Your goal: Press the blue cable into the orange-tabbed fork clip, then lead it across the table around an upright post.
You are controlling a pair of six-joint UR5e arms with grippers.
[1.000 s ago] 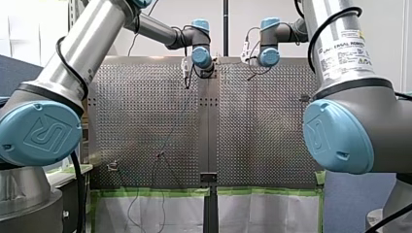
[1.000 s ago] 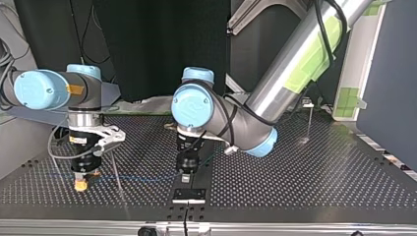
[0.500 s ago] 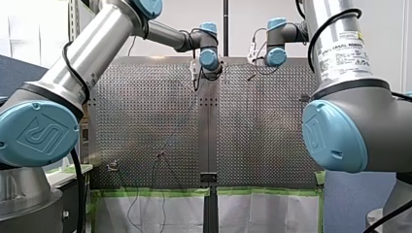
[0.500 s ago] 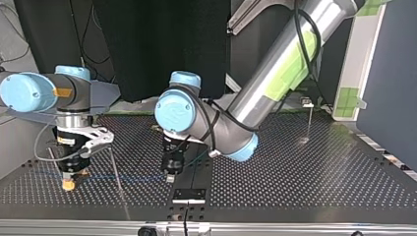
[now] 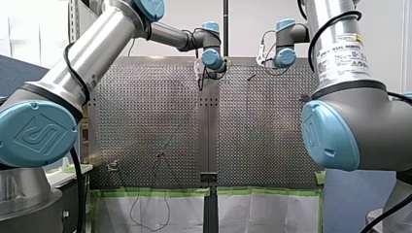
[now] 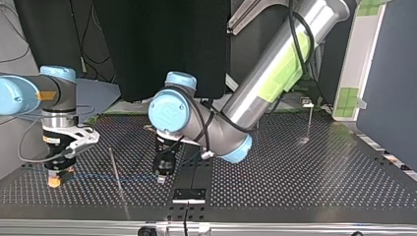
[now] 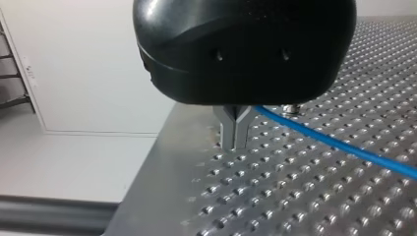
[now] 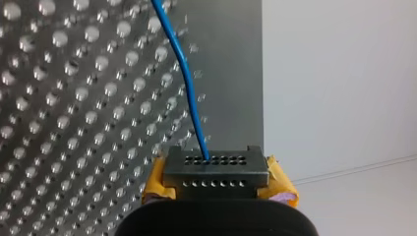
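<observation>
Blue cable (image 8: 191, 96) strung just above the perforated table (image 6: 295, 182), pinched by both my left gripper (image 7: 236, 143) and my right gripper (image 8: 215, 164) (clip not discernible): judged pre-insertion, the next move needing alignment and descent onto it.

Front camera's up high behind the arms' shoulders, looking out along the bench (image 5: 145, 121) to its far edge. Top camera answers from that far edge, high, above bench height, facing back. Between them they share the whole perforated surface. Left wrist camera sits tight on the left tool (image 7: 235, 145), right wrist camera on the right tool (image 8: 216, 169), both close over the blue cable (image 7: 334, 141) and bench holes
</observation>
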